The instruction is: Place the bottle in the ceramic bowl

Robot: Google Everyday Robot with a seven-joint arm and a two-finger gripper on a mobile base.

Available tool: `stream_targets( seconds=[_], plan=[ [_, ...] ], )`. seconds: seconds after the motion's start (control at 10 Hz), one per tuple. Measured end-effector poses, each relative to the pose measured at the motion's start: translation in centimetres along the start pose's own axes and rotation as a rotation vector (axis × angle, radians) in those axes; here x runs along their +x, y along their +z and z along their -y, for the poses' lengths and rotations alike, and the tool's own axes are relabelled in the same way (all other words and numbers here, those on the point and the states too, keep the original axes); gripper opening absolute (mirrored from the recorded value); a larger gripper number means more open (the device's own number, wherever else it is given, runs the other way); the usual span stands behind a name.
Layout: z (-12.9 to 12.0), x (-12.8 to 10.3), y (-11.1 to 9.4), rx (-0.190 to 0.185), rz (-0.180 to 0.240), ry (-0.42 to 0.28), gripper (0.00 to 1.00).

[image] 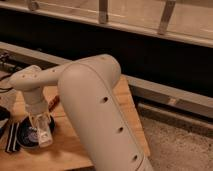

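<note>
The ceramic bowl (25, 136) is dark with a pale ring pattern inside and sits on the wooden table (70, 145) at the lower left. My gripper (41, 129) hangs from the white arm (90, 100), pointing down over the bowl's right part. It is opening around the slim white bottle (45, 137), which stands roughly upright with its lower end at the bowl's right rim. Whether the bottle touches the bowl cannot be told.
A flat black rectangular object (11, 138) lies just left of the bowl. A small reddish thing (54, 103) lies on the table behind the gripper. Cables (6, 62) sit at far left. The table's right edge (137, 125) drops to a speckled floor; a dark wall and rail stand behind.
</note>
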Motion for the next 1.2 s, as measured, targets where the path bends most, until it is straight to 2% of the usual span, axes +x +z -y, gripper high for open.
stream_targets(
  seconds=[0.1, 0.4, 0.6, 0.8, 1.2],
  plan=[
    [0.12, -0.08, -0.14, -0.002, 0.003, 0.004, 0.33],
    [0.46, -0.48, -0.09, 0.001, 0.001, -0.005, 0.59],
    [-0.05, -0.1, 0.1, 0.005, -0.001, -0.01, 0.81],
    [-0.15, -0.32, -0.01, -0.001, 0.004, -0.011, 0.89],
    [-0.47, -0.12, 0.16, 0.004, 0.002, -0.02, 0.89]
  ],
)
